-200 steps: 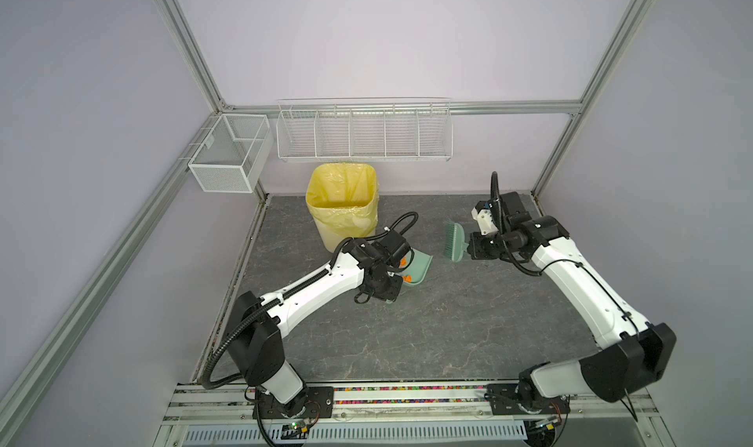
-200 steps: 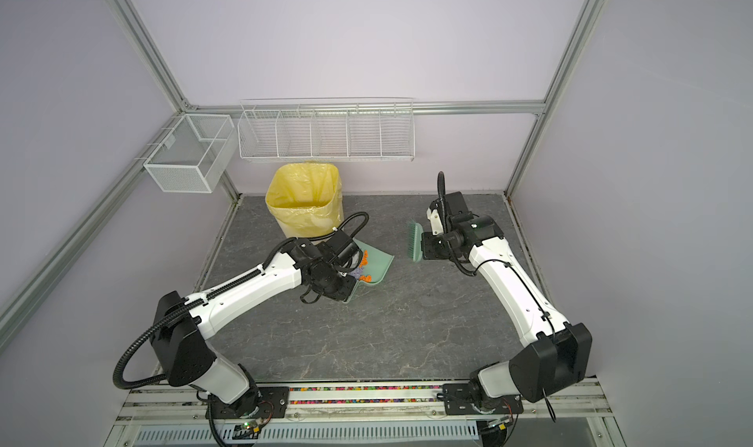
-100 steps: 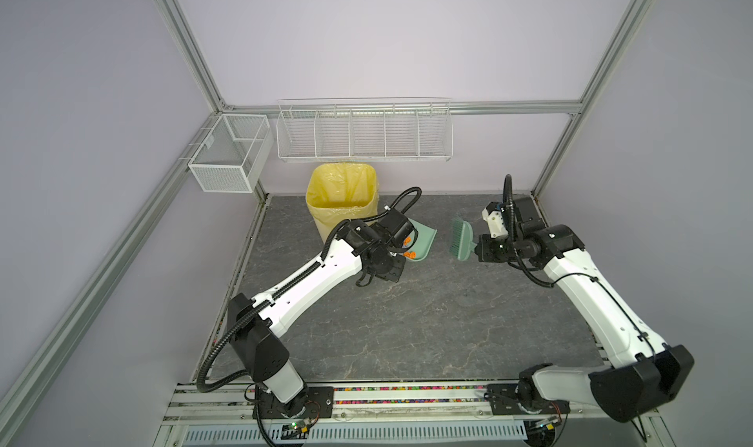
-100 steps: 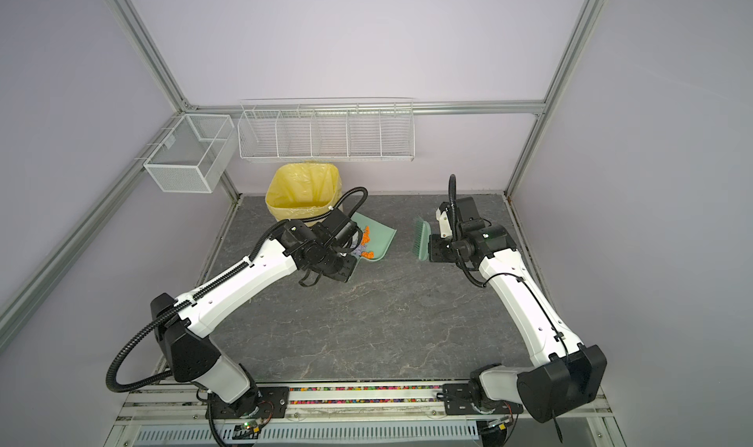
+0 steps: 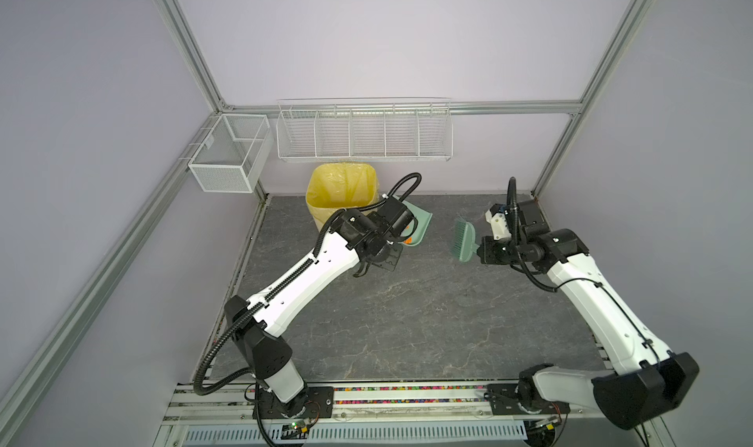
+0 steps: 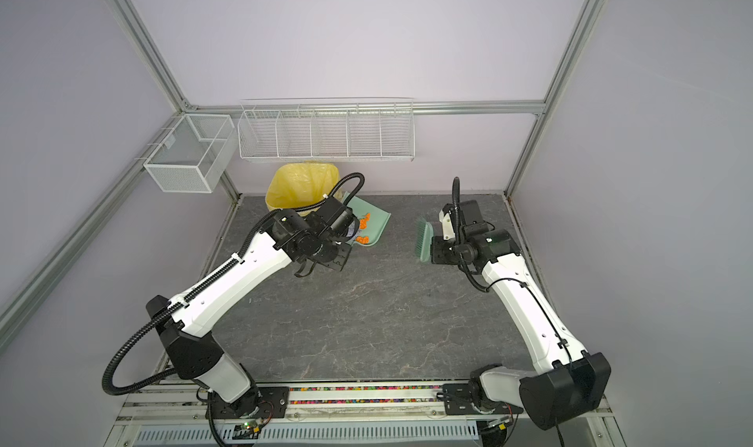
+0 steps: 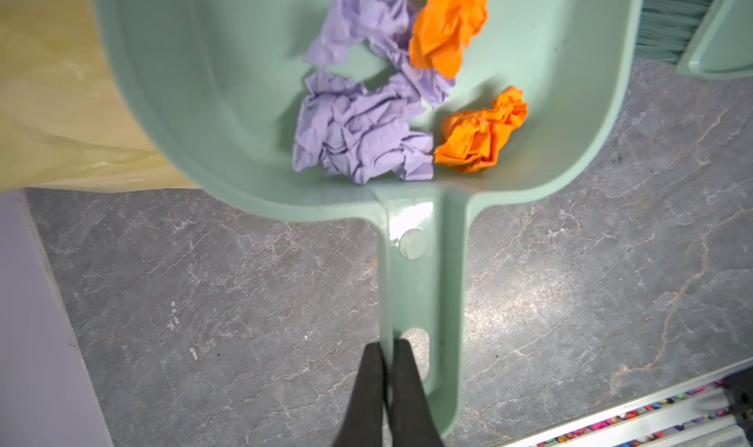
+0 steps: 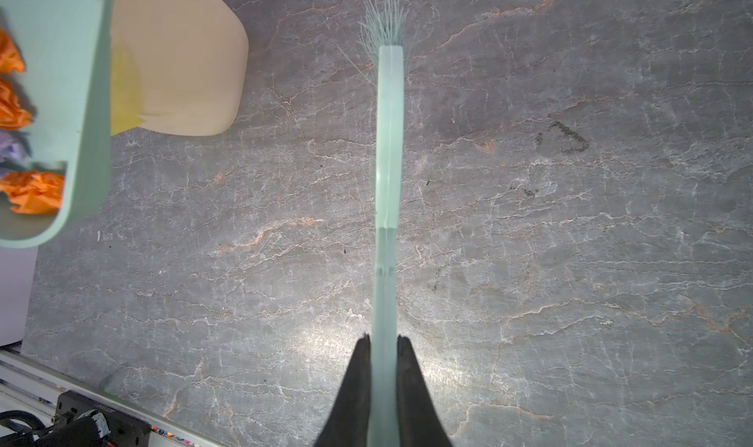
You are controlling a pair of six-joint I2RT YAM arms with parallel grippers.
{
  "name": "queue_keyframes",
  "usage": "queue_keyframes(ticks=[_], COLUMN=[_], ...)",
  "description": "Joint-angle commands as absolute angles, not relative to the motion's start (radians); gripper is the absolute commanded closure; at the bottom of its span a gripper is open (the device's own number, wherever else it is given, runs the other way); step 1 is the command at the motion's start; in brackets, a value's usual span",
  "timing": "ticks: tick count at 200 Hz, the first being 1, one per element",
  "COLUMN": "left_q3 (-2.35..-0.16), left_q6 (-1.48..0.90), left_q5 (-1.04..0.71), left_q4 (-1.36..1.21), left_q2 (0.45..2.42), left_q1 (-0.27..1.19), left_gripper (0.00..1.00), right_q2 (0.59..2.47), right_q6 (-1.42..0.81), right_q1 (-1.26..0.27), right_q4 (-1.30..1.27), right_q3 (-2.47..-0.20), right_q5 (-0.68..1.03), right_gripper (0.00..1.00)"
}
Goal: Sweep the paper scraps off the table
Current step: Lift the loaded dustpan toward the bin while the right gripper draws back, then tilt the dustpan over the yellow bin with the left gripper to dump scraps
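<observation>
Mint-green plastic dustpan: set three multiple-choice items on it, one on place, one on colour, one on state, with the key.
1. In a top view, the mint-green plastic dustpan is: A) at the near edge B) in the far right corner C) next to the yellow-lined bin.
2. The crumpled paper scraps in it are: A) orange and lavender B) blue and white C) all green.
3. The left pincer is: A) wide open B) shut on the dustpan's handle C) shut on a scrap.
Key: 1 C, the pan is right beside the bin; 2 A, the left wrist view shows both colours; 3 B, the black fingers clamp the handle's edge.
</observation>
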State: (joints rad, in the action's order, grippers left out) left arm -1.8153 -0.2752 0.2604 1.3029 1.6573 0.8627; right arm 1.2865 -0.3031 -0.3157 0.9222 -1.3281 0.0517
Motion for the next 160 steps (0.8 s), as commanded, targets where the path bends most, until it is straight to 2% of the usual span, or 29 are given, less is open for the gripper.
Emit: queue_keyframes(ticks=[1, 160], left_q3=[-1.857, -2.07], left_q6=[-0.25, -0.119], left_q5=[0.35, 0.41], left_q4=[1.358, 1.446], left_q2=[1.667, 1.637], left_q1=[0.849, 0.622], left_gripper=[1.0, 1.0], right_q2=[1.263, 1.202], right_q6=[-0.315, -0.313], right_q1=[-0.311, -0.31], right_q4=[0.894, 0.895], right_q3=[-1.307, -1.252], right_q5=[0.089, 0.106], right_gripper=[0.93, 0.93])
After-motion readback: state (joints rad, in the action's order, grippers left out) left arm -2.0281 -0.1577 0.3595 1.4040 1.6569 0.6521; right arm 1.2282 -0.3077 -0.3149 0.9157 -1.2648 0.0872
